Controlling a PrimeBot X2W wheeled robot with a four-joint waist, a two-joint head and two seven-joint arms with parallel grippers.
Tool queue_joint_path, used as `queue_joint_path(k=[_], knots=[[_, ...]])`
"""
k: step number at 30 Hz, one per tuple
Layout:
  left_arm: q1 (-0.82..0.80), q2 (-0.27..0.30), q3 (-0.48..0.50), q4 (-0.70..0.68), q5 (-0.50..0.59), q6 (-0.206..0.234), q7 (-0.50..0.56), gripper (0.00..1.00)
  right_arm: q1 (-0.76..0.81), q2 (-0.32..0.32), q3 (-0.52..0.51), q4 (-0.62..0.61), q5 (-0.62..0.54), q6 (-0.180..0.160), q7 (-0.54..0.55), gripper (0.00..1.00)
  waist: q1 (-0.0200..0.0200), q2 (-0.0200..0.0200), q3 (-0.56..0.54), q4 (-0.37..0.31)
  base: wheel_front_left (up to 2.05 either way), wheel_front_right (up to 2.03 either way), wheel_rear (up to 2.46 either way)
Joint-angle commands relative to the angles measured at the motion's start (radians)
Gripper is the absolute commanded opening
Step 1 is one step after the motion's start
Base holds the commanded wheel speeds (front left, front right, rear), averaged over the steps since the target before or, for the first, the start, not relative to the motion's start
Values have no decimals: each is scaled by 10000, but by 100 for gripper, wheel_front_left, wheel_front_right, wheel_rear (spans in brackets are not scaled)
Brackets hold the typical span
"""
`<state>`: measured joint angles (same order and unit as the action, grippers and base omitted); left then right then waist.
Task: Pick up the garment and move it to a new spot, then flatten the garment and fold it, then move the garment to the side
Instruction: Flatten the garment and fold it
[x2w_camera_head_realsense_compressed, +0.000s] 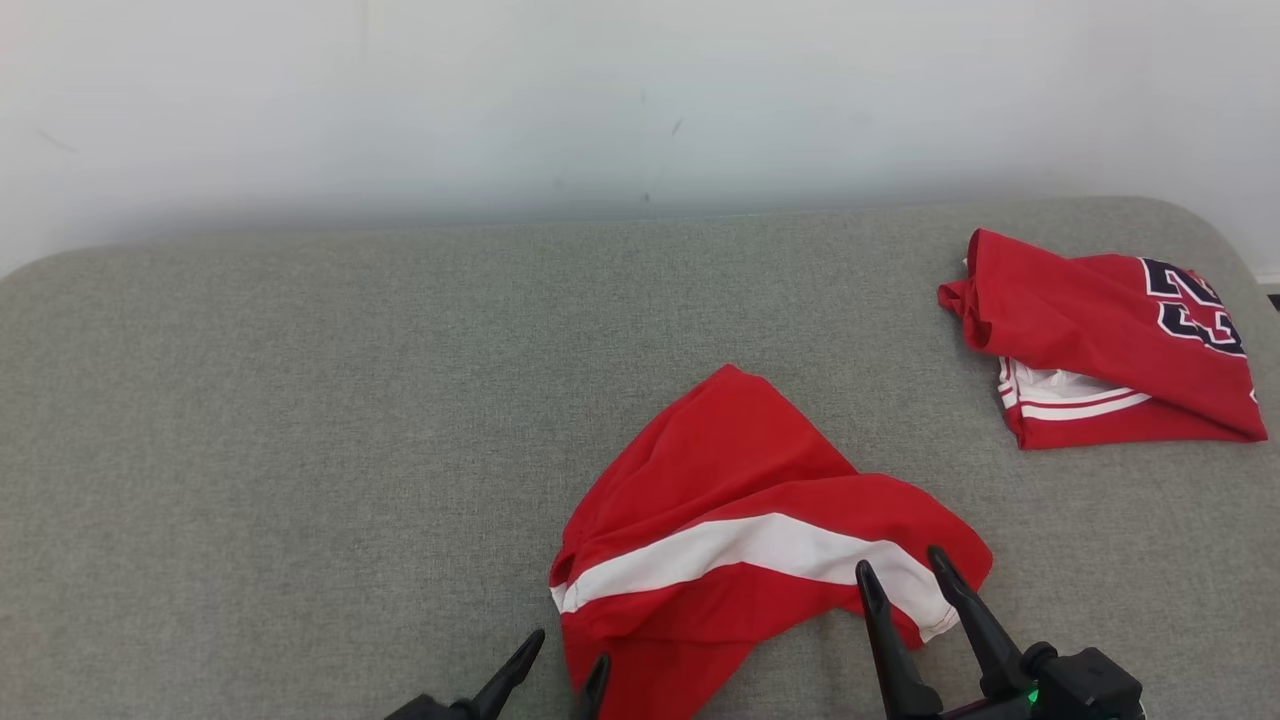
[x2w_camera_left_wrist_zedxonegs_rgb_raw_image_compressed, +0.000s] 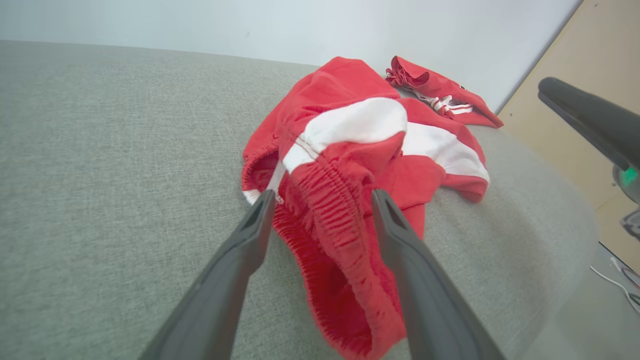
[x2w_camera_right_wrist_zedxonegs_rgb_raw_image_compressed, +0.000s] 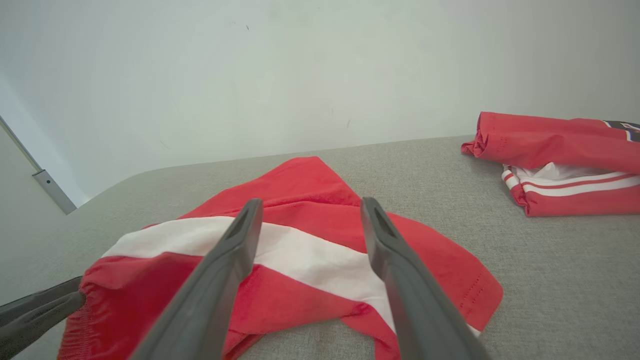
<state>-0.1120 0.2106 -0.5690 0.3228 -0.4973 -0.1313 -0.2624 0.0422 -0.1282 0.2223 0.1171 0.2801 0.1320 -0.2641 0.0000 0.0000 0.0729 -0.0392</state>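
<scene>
The garment (x2w_camera_head_realsense_compressed: 720, 470), red shorts with a broad white stripe, lies crumpled at the near middle of the grey padded surface (x2w_camera_head_realsense_compressed: 300, 400). My left gripper (x2w_camera_head_realsense_compressed: 570, 650) is open at the garment's near left corner. In the left wrist view the ribbed waistband (x2w_camera_left_wrist_zedxonegs_rgb_raw_image_compressed: 340, 215) rises loosely between that gripper's (x2w_camera_left_wrist_zedxonegs_rgb_raw_image_compressed: 324, 195) spread fingers, ungripped. My right gripper (x2w_camera_head_realsense_compressed: 902, 560) is open over the garment's right edge. In the right wrist view its fingers (x2w_camera_right_wrist_zedxonegs_rgb_raw_image_compressed: 311, 201) straddle the white stripe (x2w_camera_right_wrist_zedxonegs_rgb_raw_image_compressed: 300, 250) from just above the cloth (x2w_camera_right_wrist_zedxonegs_rgb_raw_image_compressed: 305, 180).
A second red garment (x2w_camera_head_realsense_compressed: 1090, 320) with white trim and dark numerals lies folded at the back right, also seen in the wrist views (x2w_camera_left_wrist_zedxonegs_rgb_raw_image_compressed: 440, 90) (x2w_camera_right_wrist_zedxonegs_rgb_raw_image_compressed: 550, 140). A pale wall runs behind the surface. Its left half is bare grey fabric.
</scene>
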Motion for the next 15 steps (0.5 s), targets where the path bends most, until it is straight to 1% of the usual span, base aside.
queue_joint_path(k=[1, 5, 8, 12, 15], knots=[[342, 5, 165, -223, 106, 14, -30, 100, 107, -5, -36, -1, 1, -21, 4, 100, 0, 0, -3, 15, 0, 0, 0], [862, -5, 675, -960, 386, 15, -31, 100, 189, 50, -145, -20, 22, -21, 4, 100, 0, 0, 20, 86, 0, 0, 0], [1029, -150, 1049, -1368, 231, 14, -30, 100, 174, 85, -181, -30, 23, -21, 4, 100, 0, 0, 60, 131, 0, 0, 0], [691, -249, 1122, -1283, -138, 13, -30, 100, 58, 85, -135, 37, 31, -21, 4, 100, 0, 0, 103, 75, 0, 0, 0], [359, -218, 961, -832, -316, 13, -30, 100, -10, 50, -225, 240, 20, -21, 2, 100, 0, 0, 154, -85, 0, 0, 0]])
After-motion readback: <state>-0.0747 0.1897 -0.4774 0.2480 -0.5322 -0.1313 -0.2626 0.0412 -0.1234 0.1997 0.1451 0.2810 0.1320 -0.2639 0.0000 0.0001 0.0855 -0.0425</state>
